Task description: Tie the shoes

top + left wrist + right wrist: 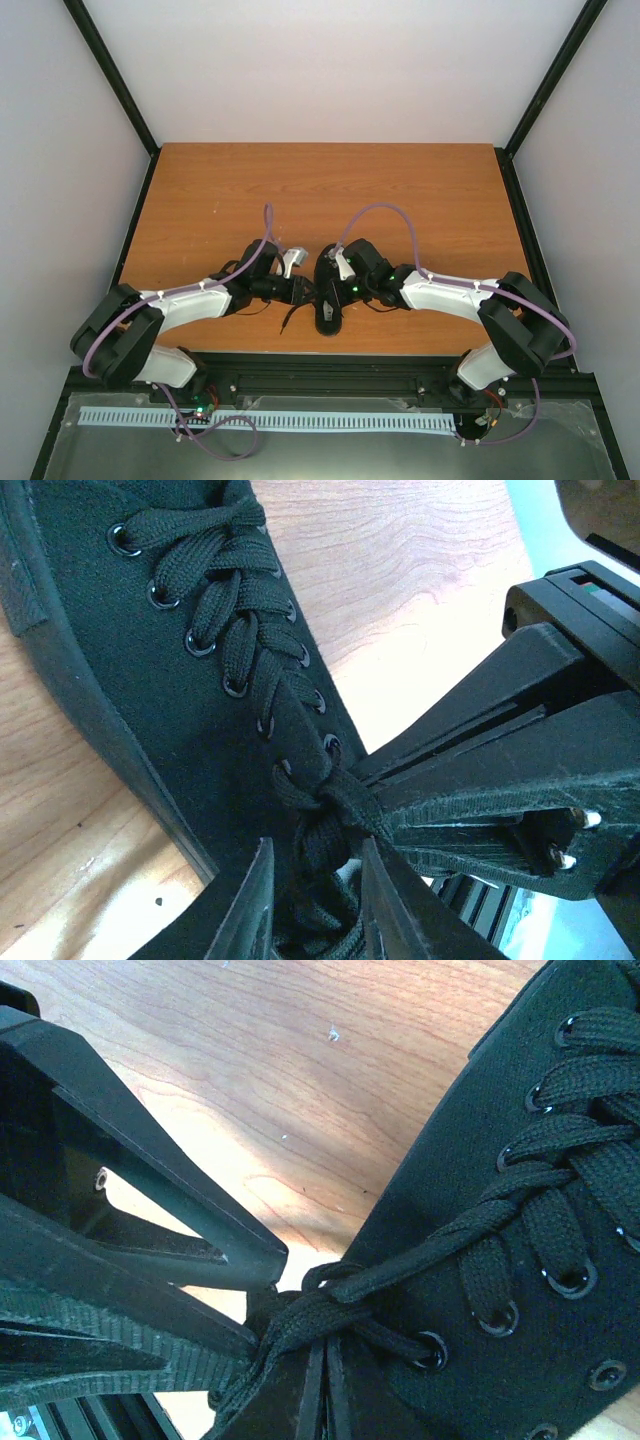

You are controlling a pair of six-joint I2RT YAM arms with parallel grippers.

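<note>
I see one black canvas shoe [329,296] lying lengthwise near the tabletop's [330,180] near edge, about midway along it. Its flat black laces [240,610] cross through the eyelets and bunch into a knot [335,815] at the top.

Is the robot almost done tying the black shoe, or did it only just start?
Partway. The shoe is laced up through its eyelets, and the laces already cross in a first knot at the top. Right now both grippers work at that knot: the right gripper is shut on lace there, and the left gripper has its jaws around the lace just below. No bow loops show yet, so the bow is still left.
</note>
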